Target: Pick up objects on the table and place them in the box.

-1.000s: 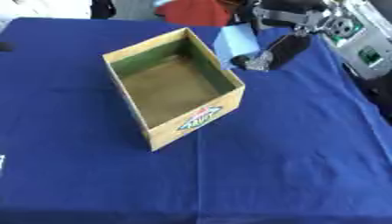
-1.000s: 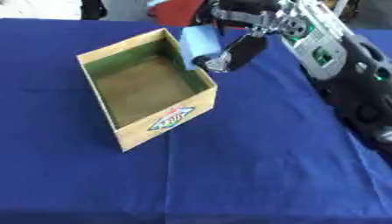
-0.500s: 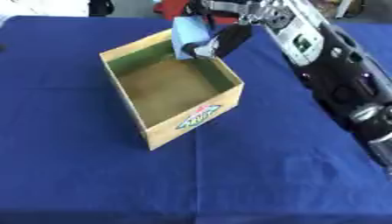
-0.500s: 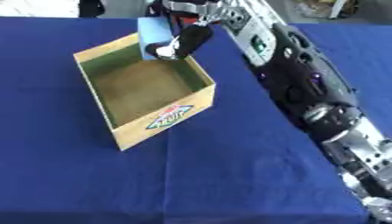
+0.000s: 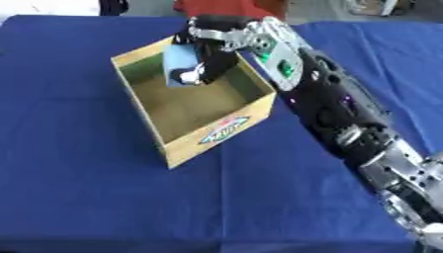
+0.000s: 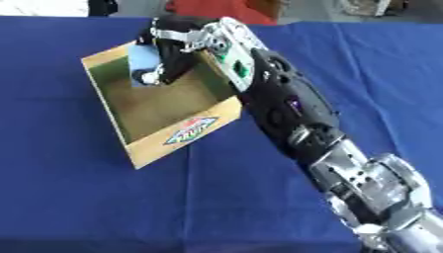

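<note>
Right hand (image 5: 210,62), fingers curled, pinching light-blue block (image 5: 180,64); hovering inside open cardboard box (image 5: 227,128) toward 12 o'clock wall; resting on blue desk (image 5: 78,188).

My right arm (image 5: 346,118) comes in from the lower right corner and stretches far forward and to the left, nearly straight from the silver joints near my shoulder to the black forearm and wrist. The forearm carries a pale panel with a green light on its upper side. At the far end the wrist bends downward, so my right hand (image 5: 207,62) tilts a little down with its fingers pointing mostly sideways. The fingers are curled and pinch a light blue, thick block (image 5: 180,66) against the thumb; one pale fingertip (image 5: 185,77) shows at its lower edge. My left arm and left hand do not show in either view.
</note>
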